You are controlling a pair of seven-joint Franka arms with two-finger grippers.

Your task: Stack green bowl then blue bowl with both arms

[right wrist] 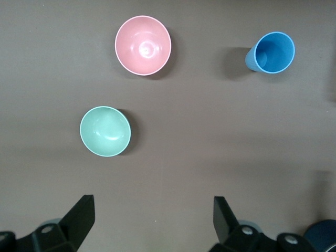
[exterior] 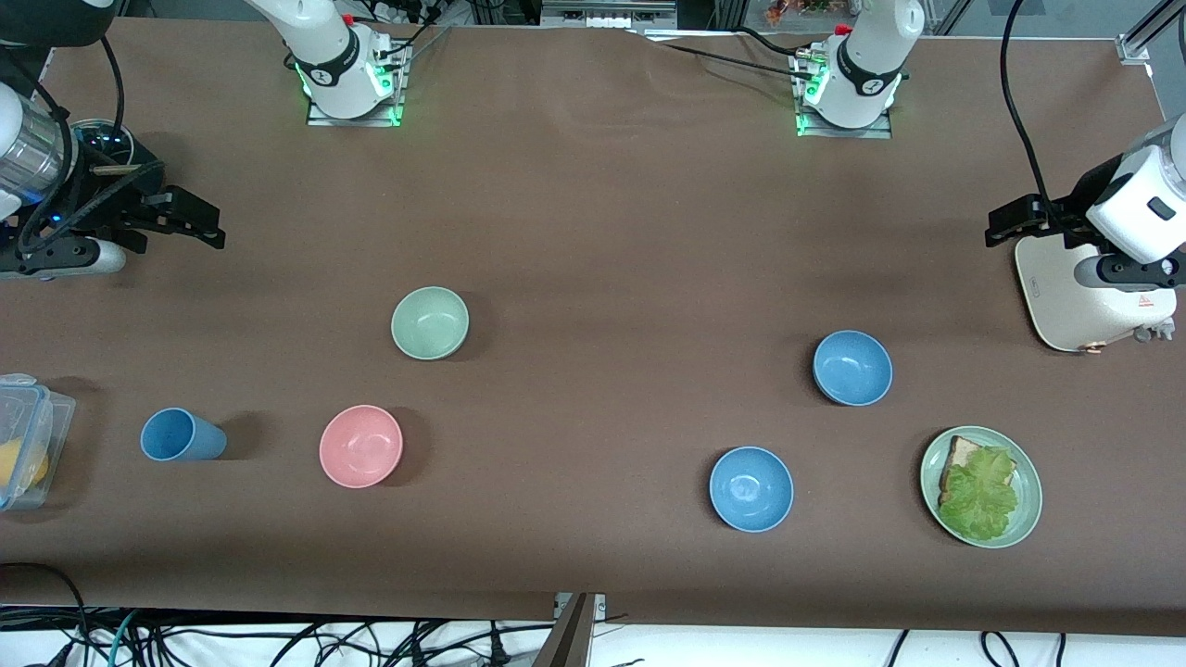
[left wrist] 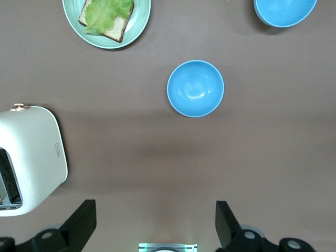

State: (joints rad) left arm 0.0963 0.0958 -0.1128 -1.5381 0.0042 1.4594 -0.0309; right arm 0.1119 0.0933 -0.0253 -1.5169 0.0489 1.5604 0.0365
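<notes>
The green bowl (exterior: 430, 322) stands upright and empty on the brown table toward the right arm's end; it also shows in the right wrist view (right wrist: 105, 131). The dusty blue bowl (exterior: 852, 368) stands upright toward the left arm's end and sits mid-frame in the left wrist view (left wrist: 195, 88). My right gripper (exterior: 208, 227) is open and empty, up over bare table well away from the green bowl; its jaws stand wide (right wrist: 152, 212). My left gripper (exterior: 993, 227) is open and empty, up beside the toaster and apart from the blue bowl; its jaws stand wide (left wrist: 156, 215).
A brighter blue bowl (exterior: 750, 488), a pink bowl (exterior: 360, 446) and a blue cup (exterior: 181, 435) stand nearer the front camera. A green plate (exterior: 1028, 505) holds bread and lettuce. A white toaster (exterior: 1084, 296) stands under the left arm. A clear box (exterior: 23, 435) sits at the table's edge.
</notes>
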